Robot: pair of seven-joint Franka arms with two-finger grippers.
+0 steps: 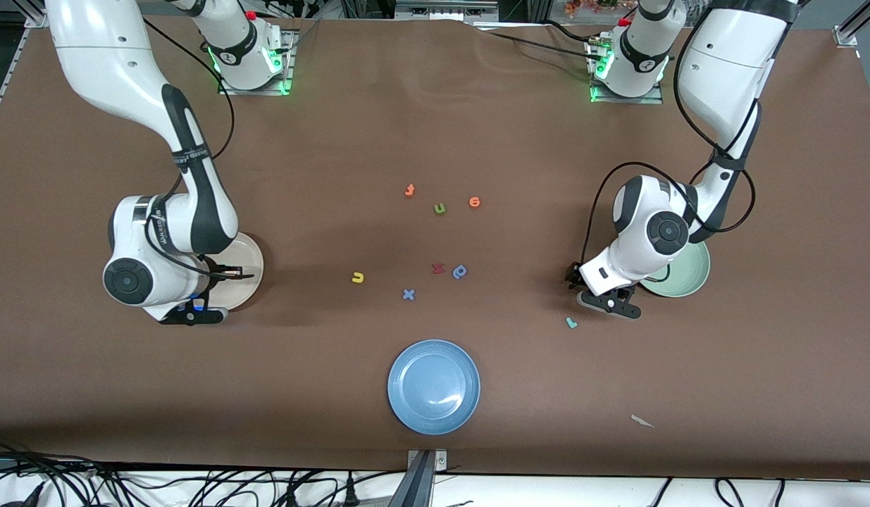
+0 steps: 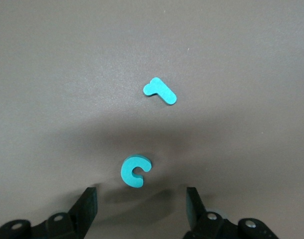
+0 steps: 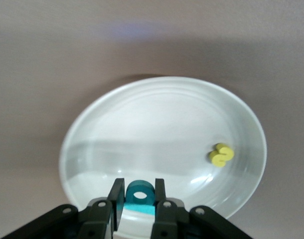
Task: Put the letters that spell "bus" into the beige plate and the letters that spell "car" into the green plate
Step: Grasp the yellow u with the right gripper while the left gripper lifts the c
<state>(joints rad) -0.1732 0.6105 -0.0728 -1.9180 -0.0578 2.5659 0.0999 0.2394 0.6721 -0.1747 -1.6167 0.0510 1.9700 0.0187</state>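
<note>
right gripper clasps a teal b, half hidden between its fingers, over the beige plate; left gripper gapes above a teal c.

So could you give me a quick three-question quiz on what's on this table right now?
1. True or false: the yellow "s" lies in the beige plate.
2. What does the right gripper hold over that plate? A) teal "b" B) orange letter C) nothing
3. Fill in: the left gripper, jaws open, hangs over the teal ____, beside the teal "r".

Key: 1 true; 2 A; 3 "c".
</note>
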